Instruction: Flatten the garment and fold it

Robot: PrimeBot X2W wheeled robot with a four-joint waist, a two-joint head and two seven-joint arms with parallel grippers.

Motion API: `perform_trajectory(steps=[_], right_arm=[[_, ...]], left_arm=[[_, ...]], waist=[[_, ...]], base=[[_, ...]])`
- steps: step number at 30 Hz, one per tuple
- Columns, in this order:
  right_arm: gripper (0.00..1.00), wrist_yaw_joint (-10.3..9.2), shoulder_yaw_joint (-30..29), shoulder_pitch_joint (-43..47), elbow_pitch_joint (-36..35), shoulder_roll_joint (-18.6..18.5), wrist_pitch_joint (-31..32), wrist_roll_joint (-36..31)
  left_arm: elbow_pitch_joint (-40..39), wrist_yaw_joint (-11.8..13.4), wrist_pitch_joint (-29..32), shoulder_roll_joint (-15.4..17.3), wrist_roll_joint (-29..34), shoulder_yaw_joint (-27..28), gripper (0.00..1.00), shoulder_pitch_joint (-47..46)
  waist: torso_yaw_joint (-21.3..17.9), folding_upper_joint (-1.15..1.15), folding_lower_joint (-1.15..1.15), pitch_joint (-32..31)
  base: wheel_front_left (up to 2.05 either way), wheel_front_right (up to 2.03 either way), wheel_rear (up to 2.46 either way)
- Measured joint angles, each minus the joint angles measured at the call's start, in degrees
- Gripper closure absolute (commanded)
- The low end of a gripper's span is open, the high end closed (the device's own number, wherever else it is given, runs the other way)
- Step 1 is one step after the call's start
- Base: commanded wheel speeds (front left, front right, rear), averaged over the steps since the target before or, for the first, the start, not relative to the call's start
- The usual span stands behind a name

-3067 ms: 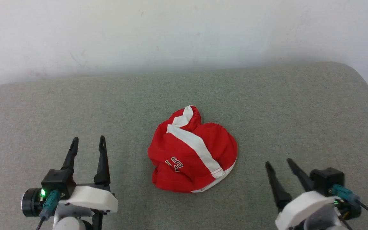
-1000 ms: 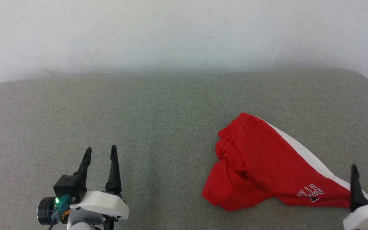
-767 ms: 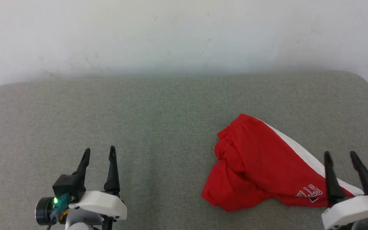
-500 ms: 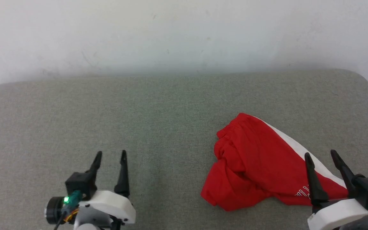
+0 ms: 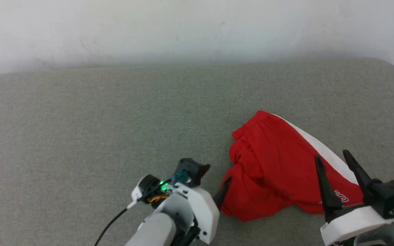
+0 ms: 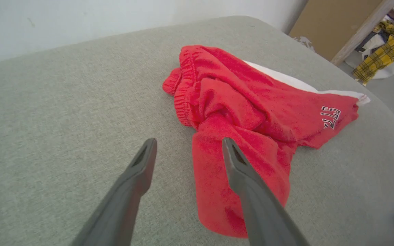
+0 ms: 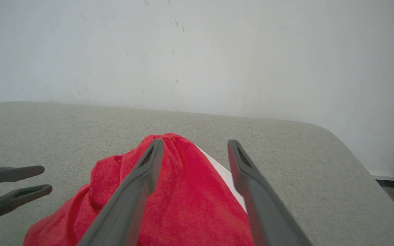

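The left hand (image 6: 188, 142) has swung right to the edge of the garment (image 6: 238, 102).

Red garment (image 5: 279, 171) lies crumpled, unfolded

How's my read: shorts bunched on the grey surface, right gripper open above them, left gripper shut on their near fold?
Wrong on the left gripper: the left wrist view shows it open, one finger over the shorts' near fold. The rest stands.
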Motion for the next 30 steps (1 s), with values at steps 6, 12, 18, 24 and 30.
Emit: perform_trajectory(steps=[6, 12, 18, 24, 30], right_arm=[[0.00, 0.00, 1.0, -1.9, 0.5, 0.0, -0.1, 0.3], [0.00, 0.00, 1.1, -2.9, 2.0, 0.0, -0.2, 0.7], [0.00, 0.00, 1.3, -3.7, 2.7, 0.0, -1.1, 1.8], [0.00, 0.00, 0.8, -3.7, 3.2, 0.0, -1.2, 2.1], [0.00, 0.00, -0.1, -3.1, 3.6, 0.0, -1.3, 2.5]], left_arm=[[6.5, -2.6, 7.7, -0.6, -0.4, -4.7, 0.00, -6.6], [13.4, -3.7, 14.5, -0.2, -0.4, -10.3, 0.00, -10.8], [15.0, -4.1, 19.8, 0.8, -4.3, -17.4, 1.00, -15.1], [13.8, -4.1, 16.6, 3.4, -8.0, -18.1, 1.00, -15.9], [4.8, 1.9, 12.0, 11.7, -8.9, -11.9, 1.00, -11.2]], waist=[[-1.1, 0.00, 0.00, 2.1], [-2.9, -0.01, 0.00, 3.2], [-4.5, -0.01, 0.00, 3.6], [-4.4, -0.01, 0.00, 3.1], [-3.2, -0.01, 0.00, 1.7]], base=[[0.00, 0.00, 0.00], [0.00, 0.00, 0.00], [0.00, 0.00, 0.00], [0.00, 0.00, 0.00], [0.00, 0.00, 0.00]])
